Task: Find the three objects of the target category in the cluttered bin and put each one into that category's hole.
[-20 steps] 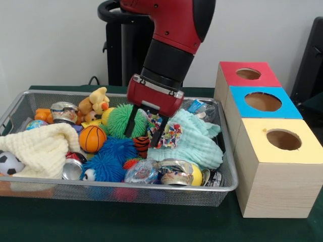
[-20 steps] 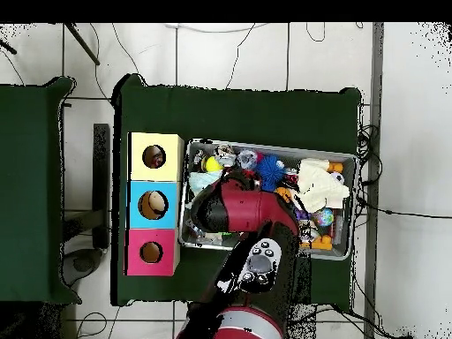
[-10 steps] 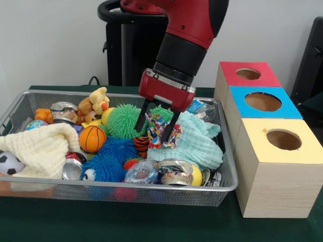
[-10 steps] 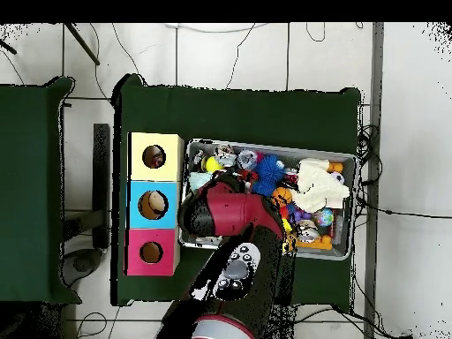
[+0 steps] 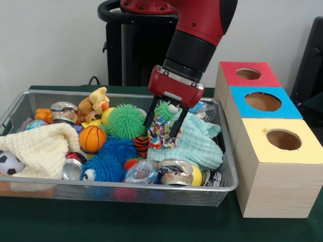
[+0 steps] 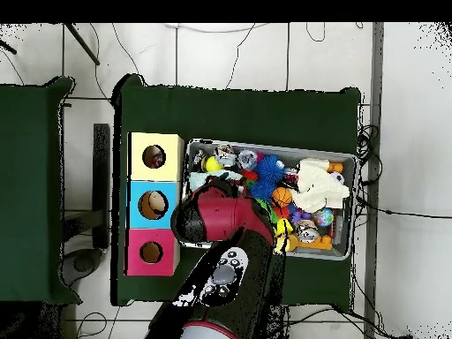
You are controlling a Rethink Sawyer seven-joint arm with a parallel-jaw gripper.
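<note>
Currently the red-and-black pincer (image 5: 162, 126) straddles, wide open, a crinkled multicoloured foil wrapper (image 5: 161, 133) resting on the pale mint cloth (image 5: 194, 143) in the wire mesh bin (image 5: 151, 191). Beside its fingers sits a green spiky ball (image 5: 123, 121); beyond the bin stand red-, blue- and yellow-topped wooden boxes (image 5: 275, 146) with holes.

Crowded bin, open holes

The wire mesh bin (image 5: 228, 187) was packed edge to edge, leaving no bare floor to reach through. The gripper (image 5: 161, 123) hung among the clutter, hemmed by the green spiky ball (image 5: 122, 121) on one side and the mint cloth (image 5: 196, 143) on the other. Beside the bin, the red box (image 5: 247, 74), blue box (image 5: 262, 102) and yellow box (image 5: 282, 140) stood in a row, their round holes unobstructed from above.
</note>
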